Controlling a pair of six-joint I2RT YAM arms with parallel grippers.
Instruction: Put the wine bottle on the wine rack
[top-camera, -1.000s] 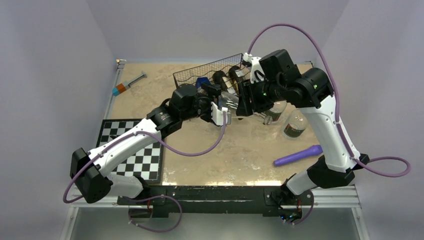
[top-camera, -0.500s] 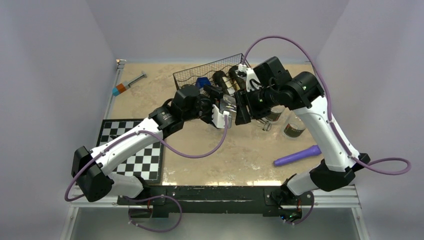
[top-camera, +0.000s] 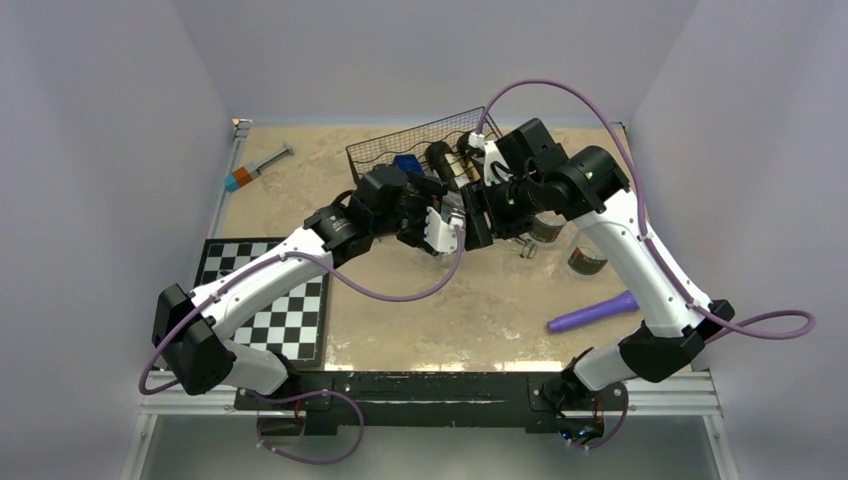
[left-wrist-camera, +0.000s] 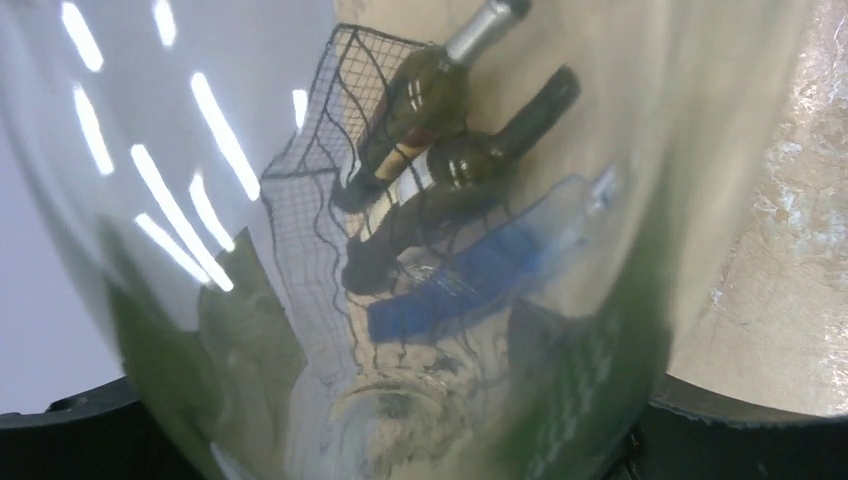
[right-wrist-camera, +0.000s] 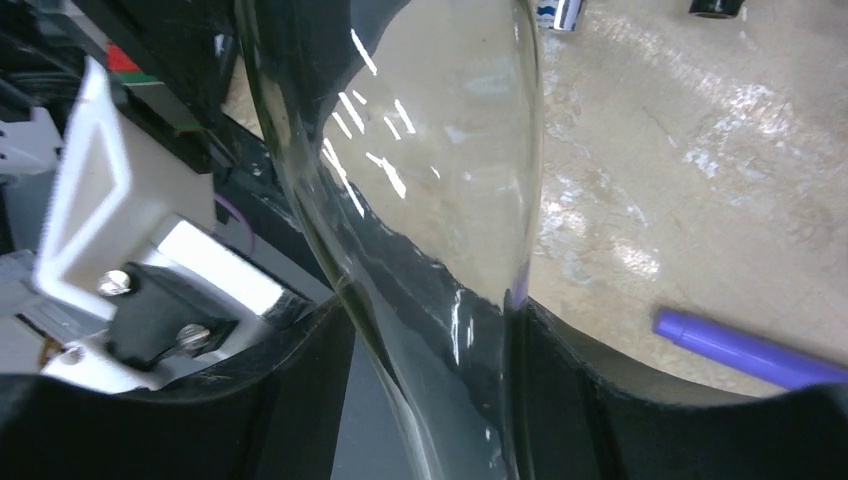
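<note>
A clear glass wine bottle (top-camera: 456, 207) hangs between my two grippers just in front of the black wire-mesh wine rack (top-camera: 378, 152). My left gripper (top-camera: 437, 224) is shut on the bottle's wide body, which fills the left wrist view (left-wrist-camera: 420, 250); the black jaws show only at the bottom corners (left-wrist-camera: 400, 440). My right gripper (top-camera: 474, 214) is part open around the bottle's narrower end (right-wrist-camera: 440, 200), with the glass between its black fingers (right-wrist-camera: 450, 400). Through the glass I see the rack (left-wrist-camera: 300, 190) holding a blue bottle and two dark bottles.
The rack holds a blue bottle (top-camera: 405, 163) and two dark bottles (top-camera: 440, 157). Two more bottles (top-camera: 588, 255) stand on the table right of the rack. A purple tool (top-camera: 595, 312), a syringe (top-camera: 258, 165) and a checkerboard mat (top-camera: 262, 300) lie on the sandy tabletop.
Both arms have moved down a little with the clear bottle between them. The two bottles still stand at the right.
</note>
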